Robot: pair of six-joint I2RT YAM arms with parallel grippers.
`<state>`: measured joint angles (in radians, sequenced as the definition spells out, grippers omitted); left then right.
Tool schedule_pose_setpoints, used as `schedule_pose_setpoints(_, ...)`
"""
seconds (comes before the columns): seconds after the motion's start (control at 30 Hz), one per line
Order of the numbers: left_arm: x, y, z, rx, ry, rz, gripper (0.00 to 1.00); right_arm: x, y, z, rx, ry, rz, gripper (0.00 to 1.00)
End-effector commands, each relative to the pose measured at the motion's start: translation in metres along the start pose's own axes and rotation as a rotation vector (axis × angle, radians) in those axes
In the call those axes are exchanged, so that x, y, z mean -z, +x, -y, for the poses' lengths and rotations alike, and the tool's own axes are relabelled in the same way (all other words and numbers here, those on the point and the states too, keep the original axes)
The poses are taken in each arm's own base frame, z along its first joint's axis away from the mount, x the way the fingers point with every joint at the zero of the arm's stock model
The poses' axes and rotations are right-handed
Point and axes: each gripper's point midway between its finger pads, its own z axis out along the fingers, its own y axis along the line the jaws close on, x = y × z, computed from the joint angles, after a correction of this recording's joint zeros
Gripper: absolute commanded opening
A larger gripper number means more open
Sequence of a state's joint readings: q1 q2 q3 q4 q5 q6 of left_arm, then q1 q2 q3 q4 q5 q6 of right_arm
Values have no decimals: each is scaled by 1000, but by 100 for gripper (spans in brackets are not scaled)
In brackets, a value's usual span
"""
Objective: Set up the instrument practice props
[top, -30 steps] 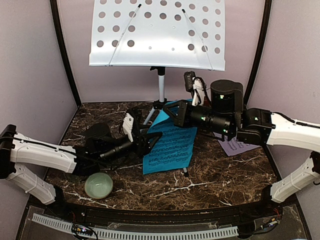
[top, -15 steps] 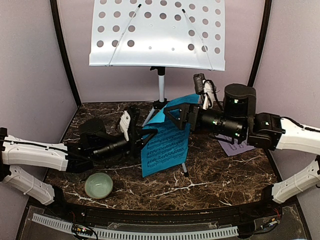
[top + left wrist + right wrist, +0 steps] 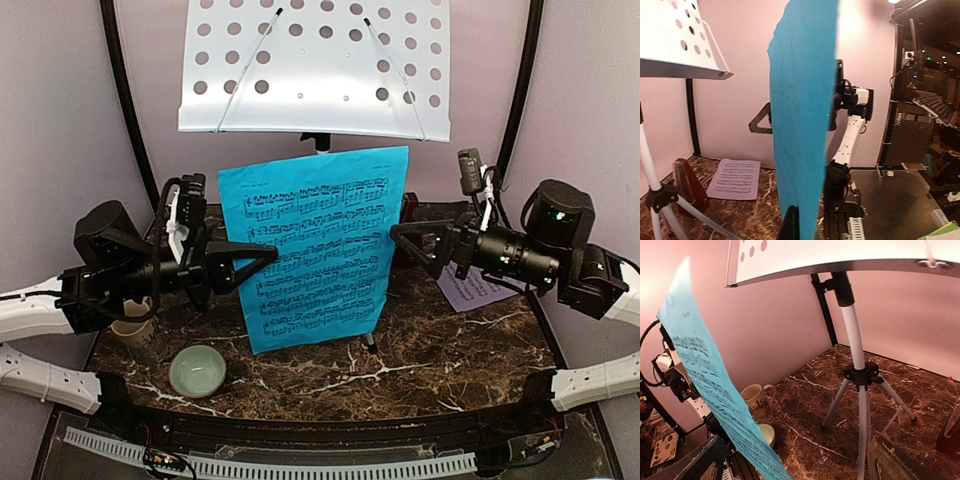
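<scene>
Here our left gripper [image 3: 266, 257] pinches the left edge of the blue page [image 3: 320, 250], and we hold it upright over the middle of the worktop [image 3: 450, 350], before the music stand [image 3: 315, 70]; our right gripper [image 3: 408, 240] gapes wide just beside its right edge, while the pink page [image 3: 475, 292] lies near the right edge

On my dark marble-patterned tabletop [image 3: 450, 350], toward its front-left corner, I see a pale green bowl [image 3: 197, 370] sitting upright. Just beside it, further left and back, stands a beige mug [image 3: 756, 396] with a handle. Pale pink walls [image 3: 60, 120] enclose the back.
</scene>
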<state>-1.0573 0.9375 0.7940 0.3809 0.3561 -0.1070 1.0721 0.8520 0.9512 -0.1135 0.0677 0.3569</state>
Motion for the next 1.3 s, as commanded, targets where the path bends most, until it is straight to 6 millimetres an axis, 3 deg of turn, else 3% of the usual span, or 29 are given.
schedule_pose_setpoints(0.0, 9, -34, 33, 60, 167, 20, 0, -6, 15, -31, 49, -190, -74, 100)
schedule_pose_setpoints(0.13, 13, -53, 39, 73, 193, 50, 0, -13, 16, -53, 36, -311, -90, 95)
schedule_pose_setpoints(0.43, 18, -67, 43, 78, 200, 78, 0, -17, 0, -88, 53, -406, -98, 57)
schedule_pose_setpoints(0.7, 19, -75, 40, 65, 176, 86, 0, -13, -8, -97, 64, -423, -97, 31)
schedule_pose_setpoints(0.8, 18, -80, 40, 65, 175, 90, 0, -15, -7, -99, 68, -422, -109, 28)
schedule_pose_setpoints(0.87, 17, -82, 41, 66, 180, 91, 0, -14, -17, -103, 71, -424, -94, 26)
schedule_pose_setpoints(1.03, 13, -84, 39, 71, 176, 91, 0, -15, -26, -109, 74, -431, -93, 0)
schedule_pose_setpoints(1.27, 15, -87, 33, 63, 136, 104, 0, -7, -40, -108, 59, -417, -45, 0)
